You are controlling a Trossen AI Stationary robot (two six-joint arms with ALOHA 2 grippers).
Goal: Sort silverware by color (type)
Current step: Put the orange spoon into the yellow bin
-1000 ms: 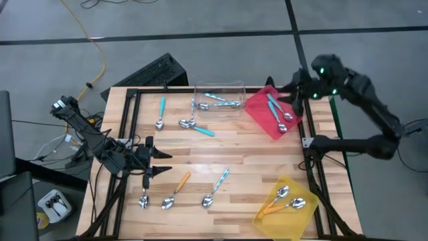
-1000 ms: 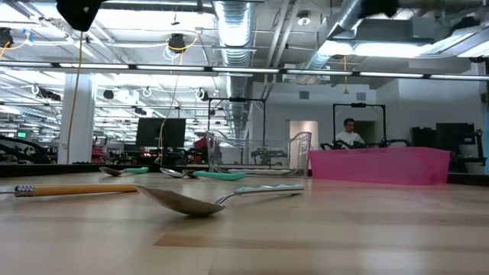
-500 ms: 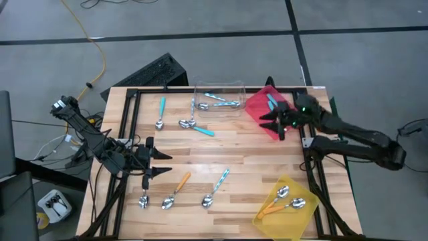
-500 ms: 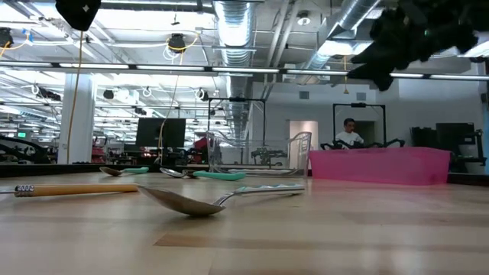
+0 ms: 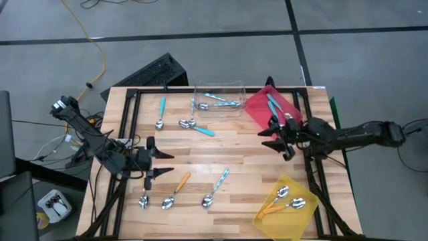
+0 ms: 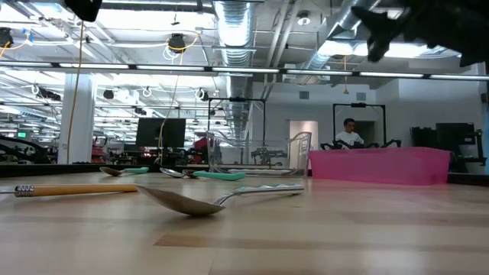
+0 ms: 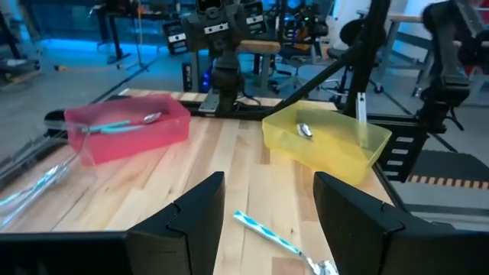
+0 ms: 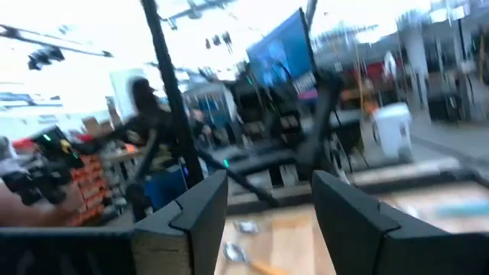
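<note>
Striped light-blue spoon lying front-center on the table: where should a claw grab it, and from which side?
Grip the striped spoon at mid-handle, coming straight down with the claw's fingers set across the handle. It lies flat and diagonal on the table, bowl toward the front edge, with clear wood on both sides. The handle is thin and straight; the rounded metal bowl would probably slip.

The left gripper (image 5: 155, 164) hangs well above the table's left side with its fingers spread apart, its arm reaching in from the left, while the right gripper (image 5: 275, 136), fingers likewise parted, stretches in from the right edge on a nearly level arm.
</note>
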